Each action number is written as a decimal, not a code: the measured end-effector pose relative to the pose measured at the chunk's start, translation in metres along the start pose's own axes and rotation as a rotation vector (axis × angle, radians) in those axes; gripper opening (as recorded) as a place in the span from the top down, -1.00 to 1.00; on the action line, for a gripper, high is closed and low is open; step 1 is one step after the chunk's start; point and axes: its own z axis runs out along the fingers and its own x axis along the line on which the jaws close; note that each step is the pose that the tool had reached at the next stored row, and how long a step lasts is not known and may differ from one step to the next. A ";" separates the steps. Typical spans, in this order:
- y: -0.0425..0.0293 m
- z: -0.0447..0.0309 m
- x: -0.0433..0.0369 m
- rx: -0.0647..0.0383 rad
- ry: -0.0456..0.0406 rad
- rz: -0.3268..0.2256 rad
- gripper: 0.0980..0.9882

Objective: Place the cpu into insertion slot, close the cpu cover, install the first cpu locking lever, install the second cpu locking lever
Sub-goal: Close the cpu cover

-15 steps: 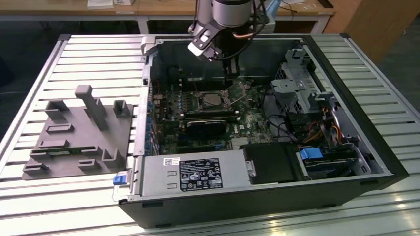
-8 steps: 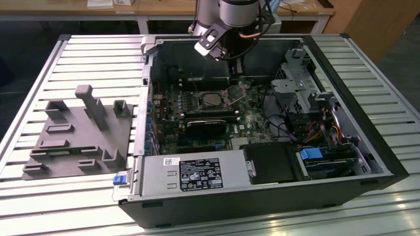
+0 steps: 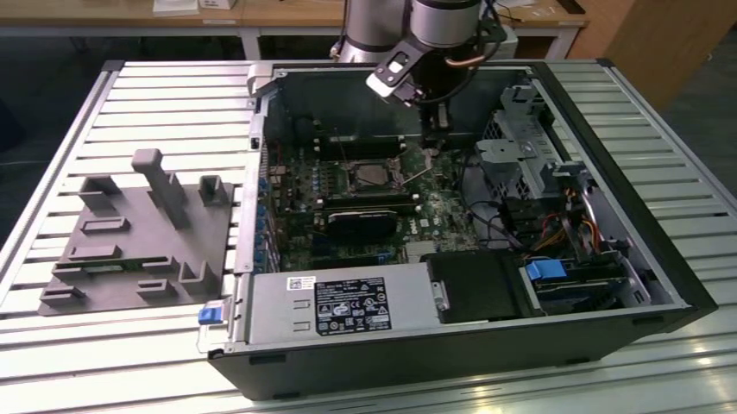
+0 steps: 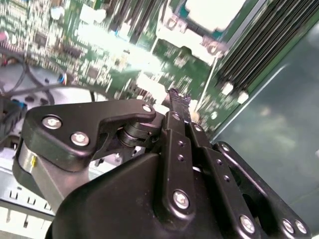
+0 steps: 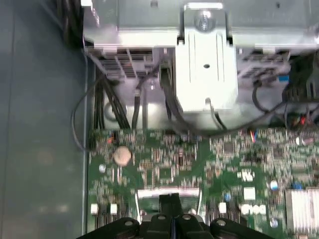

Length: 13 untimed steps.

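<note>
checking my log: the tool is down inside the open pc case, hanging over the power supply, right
Not quite. The tool is down inside the open case, but not over the power supply. The exterior view shows it over the board, just to the exterior view's right of the slot.

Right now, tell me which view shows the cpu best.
The exterior view: the cpu shows whole on the motherboard. The second wrist view catches the cpu glare-washed, cut by the picture's edge. The first wrist view faces the motherboard beside the drive cage.
</note>
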 end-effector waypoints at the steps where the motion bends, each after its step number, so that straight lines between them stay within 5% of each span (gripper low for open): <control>1: 0.0042 0.0003 0.0001 0.000 -0.0001 0.000 0.99; 5: 0.0200 0.0022 0.0006 0.002 -0.0001 0.000 0.99; 13: 0.0251 0.0154 0.0008 0.015 -0.0006 0.000 0.99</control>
